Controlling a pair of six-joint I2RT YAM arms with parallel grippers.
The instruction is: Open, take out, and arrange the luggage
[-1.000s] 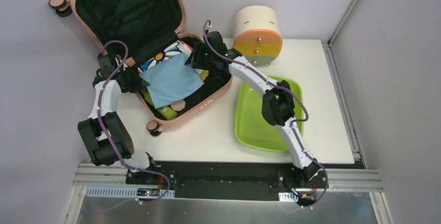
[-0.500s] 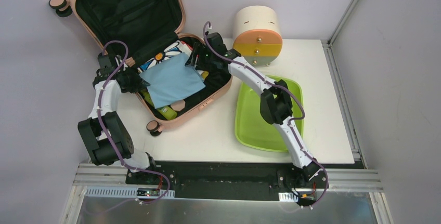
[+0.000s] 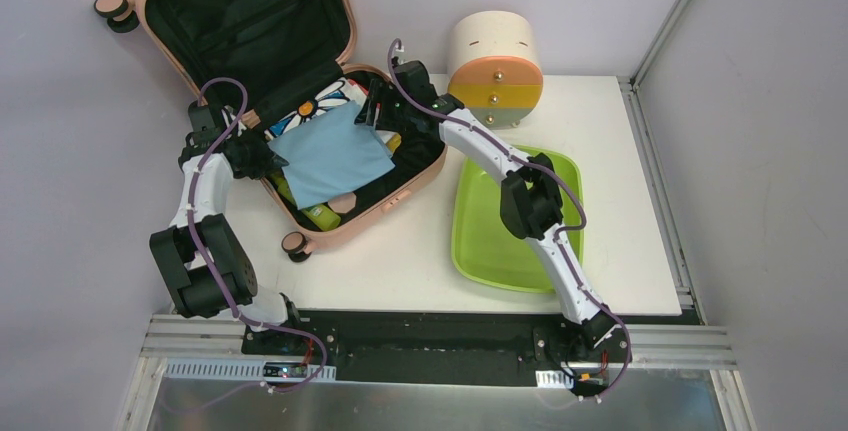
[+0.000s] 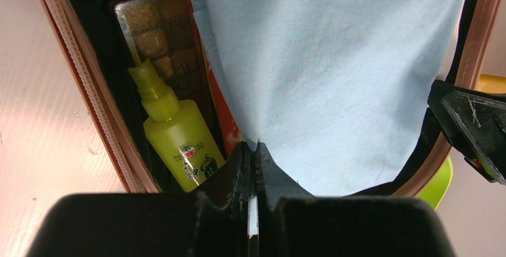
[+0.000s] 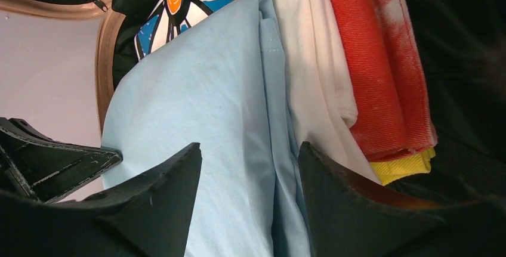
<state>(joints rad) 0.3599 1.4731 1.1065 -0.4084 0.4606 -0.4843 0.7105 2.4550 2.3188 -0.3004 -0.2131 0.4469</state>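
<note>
My right tool (image 5: 249, 149) has spread its jaws and hangs released above the blue cloth (image 3: 330, 156). My left tool (image 4: 250, 149) is clenched on its corner. The luggage (image 3: 250, 11) lies open at the back left of the tabletop (image 3: 400, 261); the cloth hides most of its contents.

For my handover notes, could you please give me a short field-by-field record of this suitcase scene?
luggage: open on the table, lid raised at the back
top item: blue cloth, spread over the contents
other contents: yellow-green bottle, floral garment, white garment, red garment
left gripper: shut, pinching the blue cloth's near-left corner
right gripper: open, jaws on either side of the cloth's opposite edge
tray: lime green, right of the luggage
drawer unit: behind the tray
</note>
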